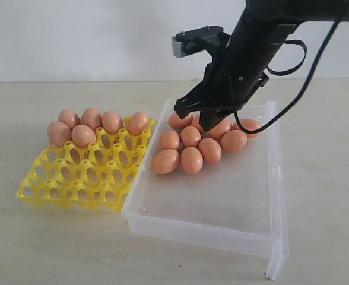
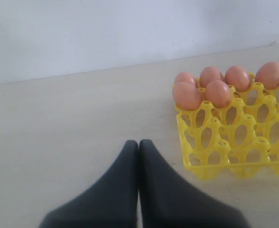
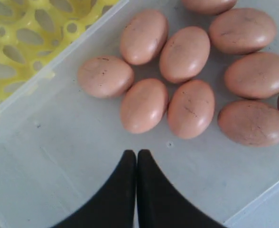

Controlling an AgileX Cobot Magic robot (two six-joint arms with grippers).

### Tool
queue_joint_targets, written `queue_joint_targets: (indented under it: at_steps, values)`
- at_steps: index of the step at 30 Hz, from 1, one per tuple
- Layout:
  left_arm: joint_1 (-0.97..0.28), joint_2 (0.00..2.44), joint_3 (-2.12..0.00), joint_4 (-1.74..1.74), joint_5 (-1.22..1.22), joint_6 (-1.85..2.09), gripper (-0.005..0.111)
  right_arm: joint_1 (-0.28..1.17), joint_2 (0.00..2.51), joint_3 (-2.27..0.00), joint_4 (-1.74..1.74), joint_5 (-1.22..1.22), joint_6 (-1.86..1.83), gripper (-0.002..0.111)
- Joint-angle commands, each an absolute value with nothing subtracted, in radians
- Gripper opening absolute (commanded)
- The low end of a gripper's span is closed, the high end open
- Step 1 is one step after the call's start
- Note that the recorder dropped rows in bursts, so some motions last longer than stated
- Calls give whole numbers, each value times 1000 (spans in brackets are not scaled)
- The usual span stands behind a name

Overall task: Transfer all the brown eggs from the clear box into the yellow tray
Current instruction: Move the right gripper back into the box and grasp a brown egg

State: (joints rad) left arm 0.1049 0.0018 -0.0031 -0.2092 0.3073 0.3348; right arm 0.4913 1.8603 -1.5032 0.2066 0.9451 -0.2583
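Note:
Several brown eggs (image 1: 191, 159) lie bunched at the far end of the clear box (image 1: 198, 228). Several more brown eggs (image 1: 83, 135) sit in the back cups of the yellow tray (image 1: 73, 178), which stands against the box's left side. My right gripper (image 1: 209, 126) hangs over the egg cluster, shut and holding nothing. In the right wrist view its tips (image 3: 136, 153) are above the bare box floor (image 3: 59, 156), just short of the nearest eggs (image 3: 144, 105). My left gripper (image 2: 138, 142) is shut and empty over the table, left of the tray (image 2: 225, 142). It does not show in the exterior view.
The box's flange (image 1: 275, 237) runs along its right long side. A black cable (image 1: 293, 59) loops off the right arm. A white wall (image 1: 73, 35) stands behind the beige tabletop (image 1: 44, 237).

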Motion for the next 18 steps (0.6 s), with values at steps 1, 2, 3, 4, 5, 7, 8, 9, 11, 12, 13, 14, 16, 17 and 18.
queue_joint_targets:
  at_steps: [1, 2, 3, 4, 5, 7, 8, 9, 11, 12, 13, 14, 16, 17, 18]
  values:
    - [107, 0, 0, -212, 292, 325, -4, 486, 1936, -1594, 196, 974, -294, 1]
    - [107, 0, 0, -212, 292, 325, -4, 486, 1954, -1599, 196, 965, -294, 1]
    - [107, 0, 0, -212, 292, 325, -4, 486, 1972, -1598, 198, 948, -303, 1]
    - [107, 0, 0, -212, 292, 325, -4, 486, 1989, -1598, 195, 928, -303, 1]
    - [107, 0, 0, -212, 292, 325, -4, 486, 2003, -1598, 193, 910, -303, 1]
    - [107, 0, 0, -212, 288, 325, -4, 486, 2031, -1598, 195, 893, -305, 1]
    - [107, 0, 0, -212, 281, 325, -4, 486, 2041, -1598, 195, 893, -305, 1]
    - [105, 0, 0, -212, 279, 325, -4, 486, 2052, -1598, 195, 899, -309, 2]
    - [98, 0, 0, -212, 279, 325, -4, 486, 2065, -1598, 195, 907, -316, 8]
    - [93, 0, 0, -212, 279, 325, -4, 486, 2066, -1598, 195, 907, -321, 14]
    - [85, 0, 0, -212, 279, 325, -4, 486, 2066, -1598, 195, 907, -321, 23]
    - [78, 0, 0, -212, 277, 325, -4, 486, 2066, -1598, 195, 907, -319, 30]
    - [66, 0, 0, -212, 277, 325, -4, 486, 2066, -1598, 195, 907, -296, 49]
    - [59, 0, 0, -212, 277, 325, -4, 486, 2066, -1598, 197, 907, -278, 55]
    - [54, 0, 0, -212, 277, 325, -4, 486, 2066, -1598, 197, 907, -257, 60]
